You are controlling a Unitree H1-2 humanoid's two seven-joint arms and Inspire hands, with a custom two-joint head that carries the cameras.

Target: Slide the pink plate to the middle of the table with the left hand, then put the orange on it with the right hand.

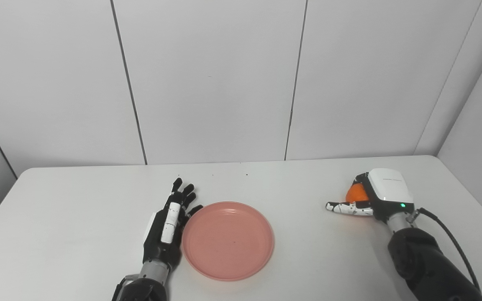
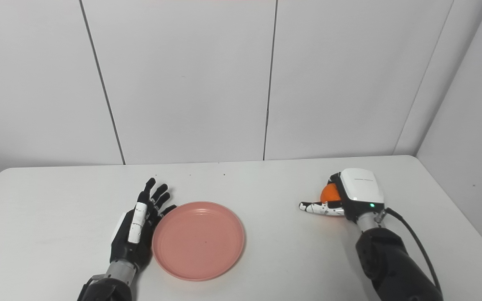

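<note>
Starting at my left, I see the left hand lying on the white table, edge-on with its palm turned toward the plate, fingers stretched out straight and a little fanned, holding nothing. Its palm side sits right against the left rim of the pink plate; from here I cannot tell whether it truly touches or is just beside it. The plate lies flat near the middle of the table, closer to the front edge than to the back, and there is nothing on it. Between the plate and my right hand there is a stretch of bare tabletop, with nothing standing in the way. Further right, the right hand rests on the table well apart from the plate, its white back turned up and a small green light showing near the wrist. Its fingers are curled down around the orange, of which only a slice shows under the palm, while the thumb sticks out flat to the left along the table. A black cable runs back from the wrist along the forearm. Behind the table stand plain white wall panels.
</note>
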